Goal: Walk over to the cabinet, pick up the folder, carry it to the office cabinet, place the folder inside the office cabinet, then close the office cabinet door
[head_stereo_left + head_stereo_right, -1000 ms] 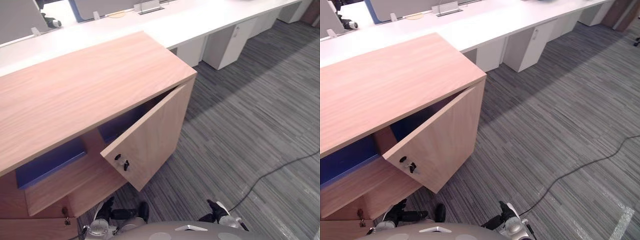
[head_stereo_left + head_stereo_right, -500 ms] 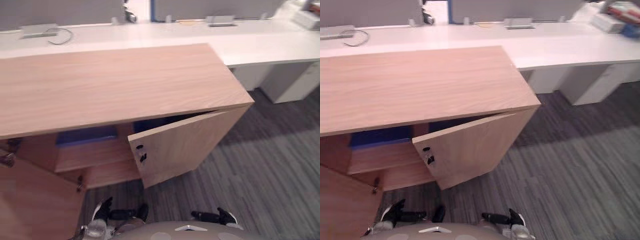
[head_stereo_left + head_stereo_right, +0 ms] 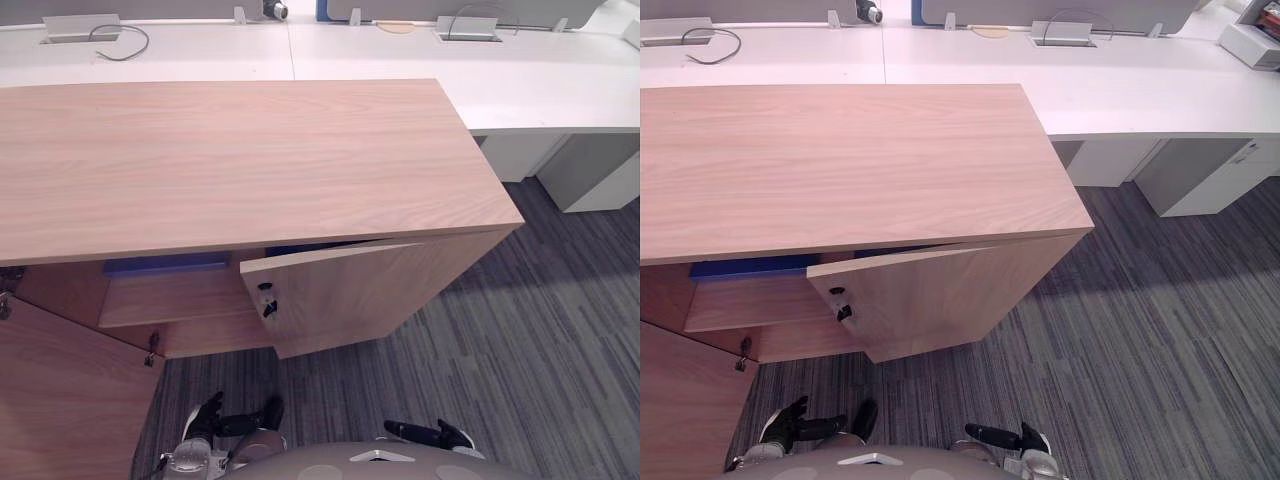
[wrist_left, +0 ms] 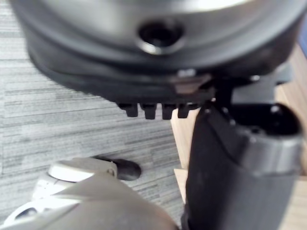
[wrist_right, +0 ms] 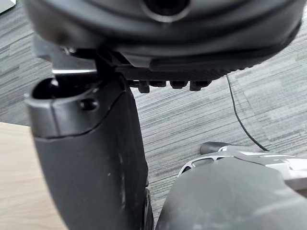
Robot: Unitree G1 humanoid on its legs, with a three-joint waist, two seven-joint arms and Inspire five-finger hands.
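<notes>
Left eye view: wooden cabinet point(image 3: 250, 160), right door point(image 3: 370, 295) ajar, left door point(image 3: 60, 390) swung wide at 8 o'clock. Blue folder point(image 3: 165, 264) flat on shelf point(image 3: 170, 297) inside, 9 o'clock from ajar door. Left hand point(image 3: 235, 425) at 7 o'clock, right hand point(image 3: 420, 432) at 5 o'clock, fingers loosely straight, holding nothing. Right eye view: white desk point(image 3: 940, 60) at 12 o'clock. Left wrist view, right wrist view: grey carpet point(image 4: 72, 120) under each hand.

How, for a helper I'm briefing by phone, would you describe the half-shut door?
Find the long wooden cabinet before the white desks. Its right door stands ajar, a dark lock at its free edge; the left door is swung wide open.
</notes>
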